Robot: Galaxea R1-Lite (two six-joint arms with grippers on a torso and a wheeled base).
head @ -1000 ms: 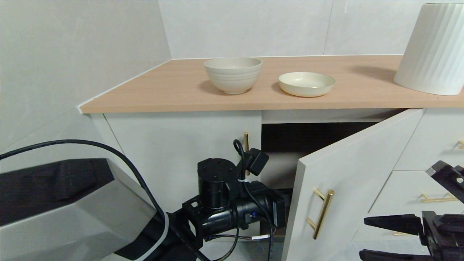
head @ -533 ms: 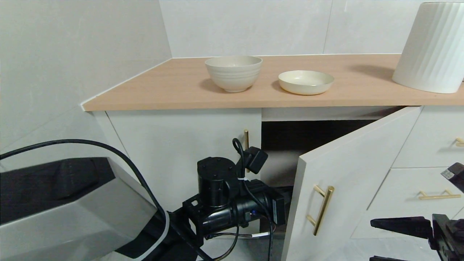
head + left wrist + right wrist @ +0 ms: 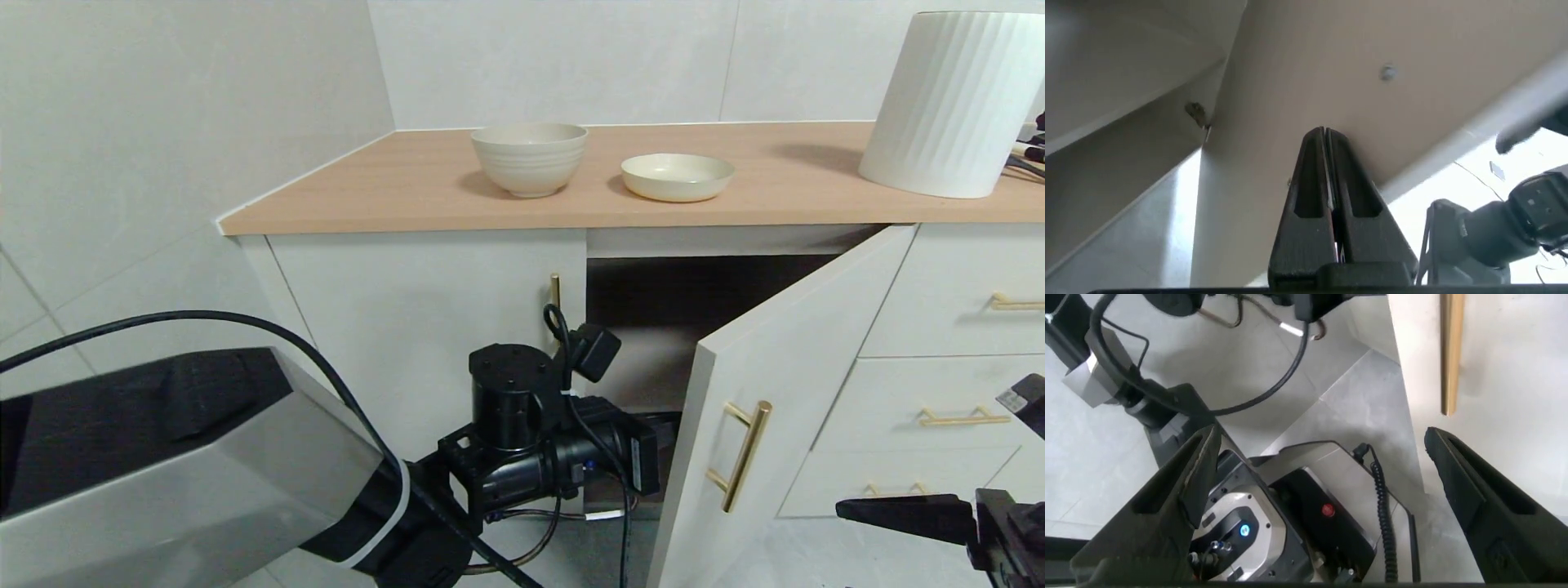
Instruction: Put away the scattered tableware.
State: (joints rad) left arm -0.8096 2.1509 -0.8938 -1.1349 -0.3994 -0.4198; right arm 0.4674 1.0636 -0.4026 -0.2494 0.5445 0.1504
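Tiled kitchen corner with a wooden bench [image 3: 392,192] over white cabinets. Left tool [image 3: 1324,139], fingers pressed together, faces a pale cabinet panel. Right tool [image 3: 1319,449], fingers spread wide, sits at lower right of the head view, near the brass handle [image 3: 741,454] of the open cabinet door [image 3: 784,367]. On the bench, upper centre: ribbed bowl [image 3: 529,158], with shallow dish [image 3: 677,176] just right of it, not touching.
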